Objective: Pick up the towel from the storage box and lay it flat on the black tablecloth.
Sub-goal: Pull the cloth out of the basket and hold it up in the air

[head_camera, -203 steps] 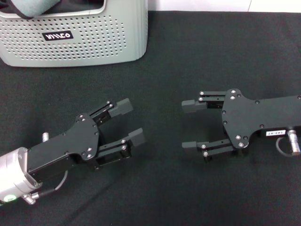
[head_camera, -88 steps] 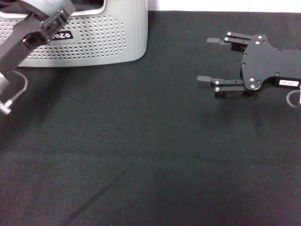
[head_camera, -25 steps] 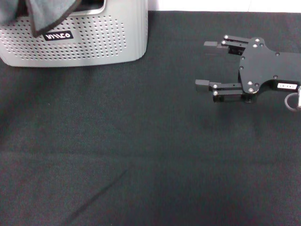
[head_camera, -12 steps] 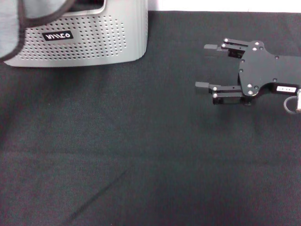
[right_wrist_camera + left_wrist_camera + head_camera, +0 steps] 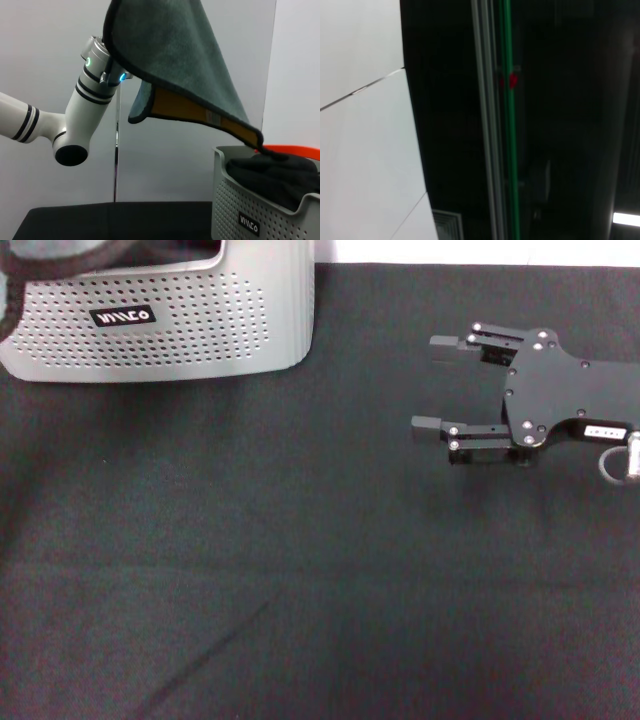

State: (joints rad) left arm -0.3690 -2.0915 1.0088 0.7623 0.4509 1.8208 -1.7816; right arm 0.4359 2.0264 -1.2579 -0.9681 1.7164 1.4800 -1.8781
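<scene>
The towel grey-blue with yellow underside, hanging from raised left arm above the storage box at tablecloth's far left corner, dark cloth inside, left gripper's fingers cannot tell, right gripper spread apart near right edge

The light grey perforated plastic storage box carries a small black label with white stylised lettering on its near wall; the characters are too stylised to read with certainty. The same label shows in the right wrist view. A small white sticker on the right gripper's black body bears print too small to read.
</scene>
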